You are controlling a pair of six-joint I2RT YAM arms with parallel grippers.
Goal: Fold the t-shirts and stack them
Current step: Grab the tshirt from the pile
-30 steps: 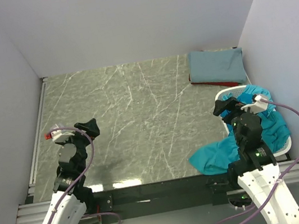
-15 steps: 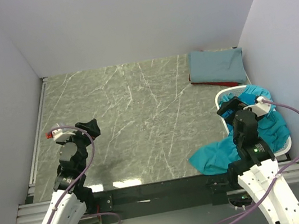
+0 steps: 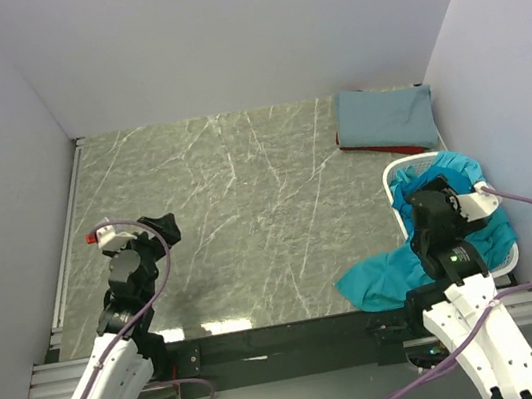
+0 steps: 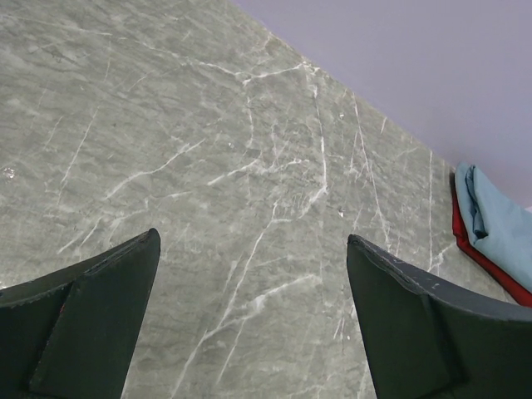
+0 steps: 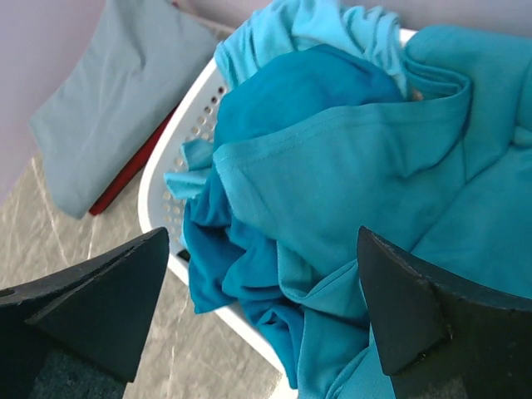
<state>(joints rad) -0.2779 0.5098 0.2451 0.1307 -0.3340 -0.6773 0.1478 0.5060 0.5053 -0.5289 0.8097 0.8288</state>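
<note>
A heap of crumpled teal t-shirts fills the white basket on the right, and one teal shirt spills over its near rim onto the table. My right gripper hovers open just above this heap; in the right wrist view its jaws frame the teal cloth without touching it. A folded grey-blue t-shirt lies on a dark red one at the back right. My left gripper hangs open over bare table at the left, nothing between its jaws.
The marble table is walled in on the left, back and right. The basket's perforated rim sits close beside the folded stack. The stack's edge shows at the far right in the left wrist view.
My right gripper has swung right, from the basket's left rim to above the teal heap. The left arm has shifted only slightly.
</note>
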